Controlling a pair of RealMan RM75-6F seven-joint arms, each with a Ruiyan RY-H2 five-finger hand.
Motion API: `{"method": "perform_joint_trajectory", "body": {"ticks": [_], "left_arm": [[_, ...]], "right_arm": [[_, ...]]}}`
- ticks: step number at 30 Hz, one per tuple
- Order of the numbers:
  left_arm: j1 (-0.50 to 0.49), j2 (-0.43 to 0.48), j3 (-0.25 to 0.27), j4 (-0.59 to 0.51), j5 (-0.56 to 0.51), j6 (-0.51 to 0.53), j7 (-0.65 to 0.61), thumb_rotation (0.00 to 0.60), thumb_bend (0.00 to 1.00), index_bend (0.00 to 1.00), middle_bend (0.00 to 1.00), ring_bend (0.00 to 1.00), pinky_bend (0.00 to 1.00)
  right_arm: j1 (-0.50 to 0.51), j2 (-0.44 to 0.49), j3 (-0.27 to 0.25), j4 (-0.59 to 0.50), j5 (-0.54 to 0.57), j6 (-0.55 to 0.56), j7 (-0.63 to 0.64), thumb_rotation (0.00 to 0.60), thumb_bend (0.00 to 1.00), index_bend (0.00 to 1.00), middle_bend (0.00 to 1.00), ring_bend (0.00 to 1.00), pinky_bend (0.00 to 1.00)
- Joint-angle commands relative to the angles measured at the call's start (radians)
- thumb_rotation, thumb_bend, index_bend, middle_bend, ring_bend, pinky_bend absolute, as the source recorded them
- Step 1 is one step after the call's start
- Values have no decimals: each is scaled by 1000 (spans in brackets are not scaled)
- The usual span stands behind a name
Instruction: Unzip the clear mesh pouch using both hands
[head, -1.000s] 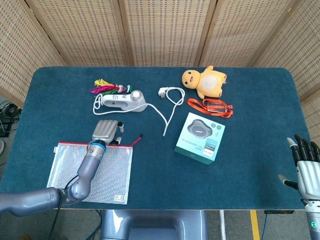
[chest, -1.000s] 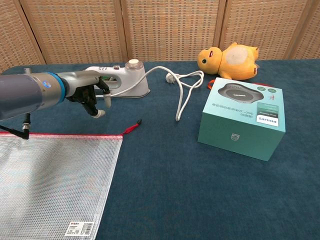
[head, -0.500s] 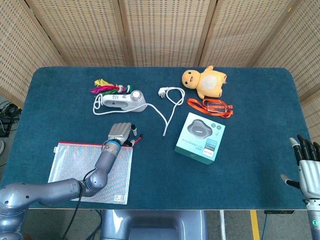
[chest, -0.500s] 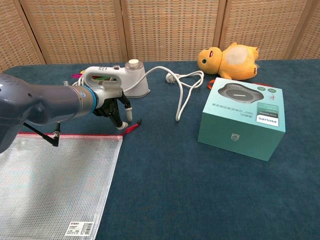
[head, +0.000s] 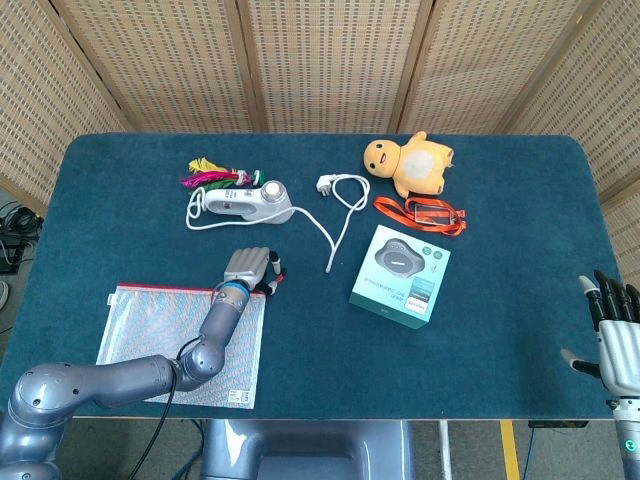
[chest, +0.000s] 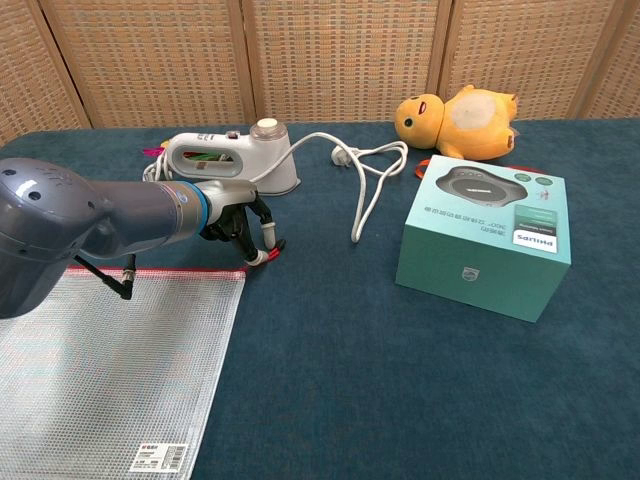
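The clear mesh pouch (head: 180, 345) is seen lying flat at the lower left of the head view, its red zipper edge toward the middle of the table (head: 500, 240), and its red pull tab (chest: 262, 256) reaching out from the upper right corner. The left hand (head: 248, 268) is placed just over that corner, and in the chest view its fingertips (chest: 268, 232) are shown pointing down right at the pull tab; whether the tab is actually pinched cannot be told. The right hand (head: 615, 335) is seen at the lower right edge of the head view, well apart from the pouch, with fingers straight and spread and nothing held. In the upper left of the head view a white handheld appliance (head: 245, 204) is found, its cord (head: 340, 215) trailing toward the centre, with a colourful bundle (head: 212, 172) behind it. A teal box (head: 400, 275) is set right of centre, with an orange lanyard (head: 420, 213) and a yellow plush toy (head: 410, 163) above it.
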Motion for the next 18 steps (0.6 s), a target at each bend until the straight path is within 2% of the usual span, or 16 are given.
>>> {"method": "perform_joint_trajectory", "body": {"ticks": [1,18], "left_arm": [[-5,-4,7,7,1,-2,-7,600,416,453,1000,949,997],[-18,-10,32,3,6,-8,-50,600,446,489,1000,949,997]], "right_arm": [[0,1,0,0,1,-2,2,600,0,17,0,0,0],[0,8,-3,-5,-5,-1,16,600,0,17,0,0,0]]}}
